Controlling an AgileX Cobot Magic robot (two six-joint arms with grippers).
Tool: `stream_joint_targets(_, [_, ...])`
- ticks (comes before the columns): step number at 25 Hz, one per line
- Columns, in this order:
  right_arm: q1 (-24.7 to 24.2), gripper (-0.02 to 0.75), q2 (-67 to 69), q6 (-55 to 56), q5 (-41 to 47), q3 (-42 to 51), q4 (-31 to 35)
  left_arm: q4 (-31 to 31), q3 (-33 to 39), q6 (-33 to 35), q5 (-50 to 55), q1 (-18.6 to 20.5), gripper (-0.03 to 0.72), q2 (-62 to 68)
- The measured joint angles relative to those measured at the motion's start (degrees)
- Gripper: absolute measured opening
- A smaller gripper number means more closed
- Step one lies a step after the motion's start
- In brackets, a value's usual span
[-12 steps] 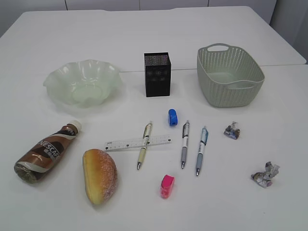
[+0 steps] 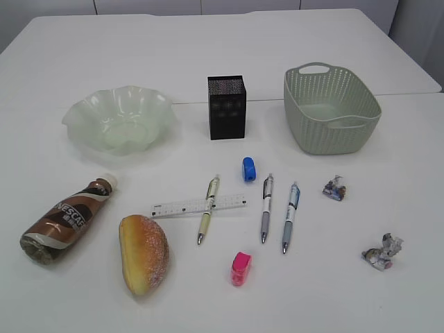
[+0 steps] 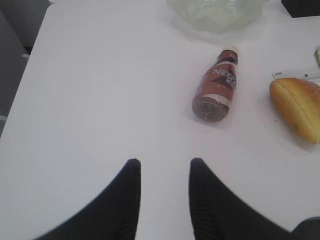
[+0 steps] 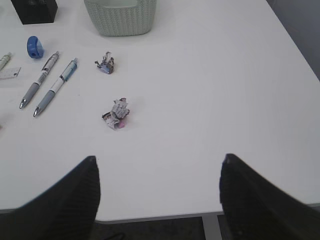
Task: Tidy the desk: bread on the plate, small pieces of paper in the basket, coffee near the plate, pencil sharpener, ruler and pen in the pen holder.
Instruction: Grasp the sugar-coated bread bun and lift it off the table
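On the desk point(image 2: 347, 41) in the exterior view, the plate point(image 2: 118, 119), the pen holder point(image 2: 227, 107) and the basket point(image 2: 330, 107) stand in a row at the back, and in front lie the coffee point(image 2: 66, 219) with NESCAFE on its label, the bread point(image 2: 143, 252), the ruler point(image 2: 198, 205) across a pen point(image 2: 207, 218), two more pens point(image 2: 278, 211), a blue sharpener point(image 2: 249, 168), a pink sharpener point(image 2: 241, 268) and two small pieces of paper point(image 2: 357, 222). In the left wrist view, the left gripper point(image 3: 162, 170) hangs partly open and holds nothing, with bare white room between it and the coffee and bread. In the right wrist view, the right gripper point(image 4: 159, 162) is wide open and holds nothing near the desk's front edge, with one piece of paper close ahead and the basket far behind.
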Motion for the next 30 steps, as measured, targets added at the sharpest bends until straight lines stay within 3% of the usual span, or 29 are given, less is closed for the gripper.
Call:
stream_joint_targets(19, [0.00,0.574,0.00,0.00,0.00,0.00,0.00,0.00,0.00,0.00,0.00,0.00,0.253,0.00])
stream_joint_targets(26, [0.00,0.574,0.00,0.00,0.00,0.00,0.00,-0.26,-0.21,-1.09,0.60,0.00,0.347,4.01])
stream_joint_targets(30, [0.00,0.574,0.00,0.00,0.00,0.00,0.00,-1.41,-4.29,-1.34,1.09,0.00,0.413,8.36])
